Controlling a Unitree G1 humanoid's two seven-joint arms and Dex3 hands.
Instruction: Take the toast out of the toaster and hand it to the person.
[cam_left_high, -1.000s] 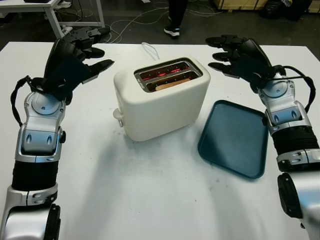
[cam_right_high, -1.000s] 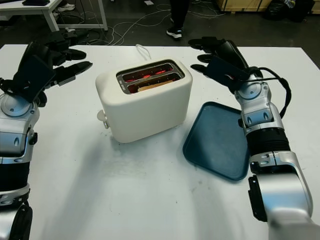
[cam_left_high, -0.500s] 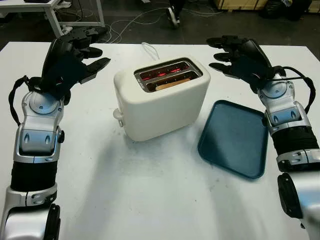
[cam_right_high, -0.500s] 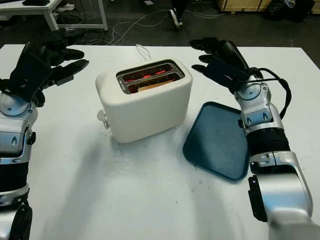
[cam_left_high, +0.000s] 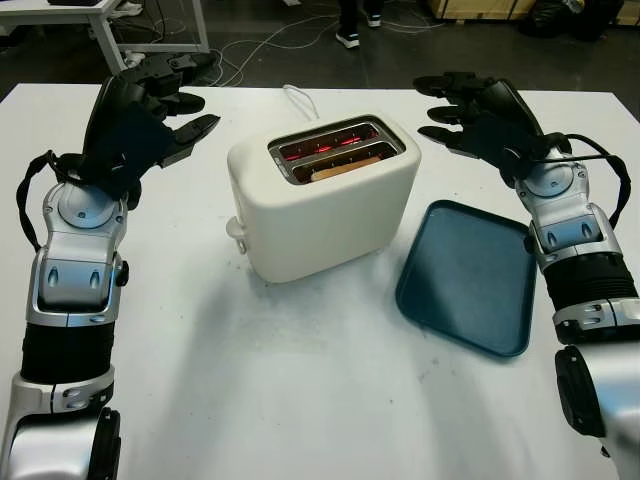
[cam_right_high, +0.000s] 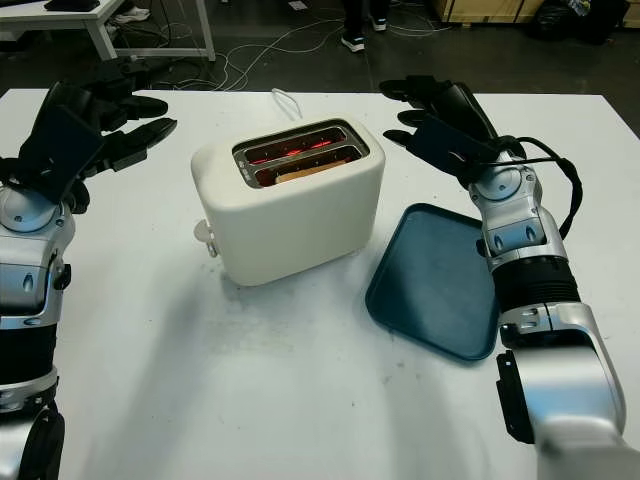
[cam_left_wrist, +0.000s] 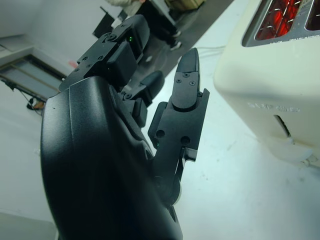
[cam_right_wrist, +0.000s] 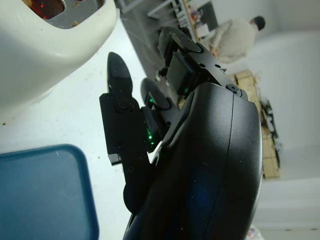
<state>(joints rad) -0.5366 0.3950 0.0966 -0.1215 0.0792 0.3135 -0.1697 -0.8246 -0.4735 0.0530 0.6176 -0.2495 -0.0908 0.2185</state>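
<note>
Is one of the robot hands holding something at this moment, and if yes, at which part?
Nothing is held. The left hand and the right hand are open on either side of the toaster; the toast sits in its slot.

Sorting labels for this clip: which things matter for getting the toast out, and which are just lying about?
For the job: toaster; toast in its near slot; left hand and right hand, both open beside it.
Lying about: blue tray; white table.
</note>
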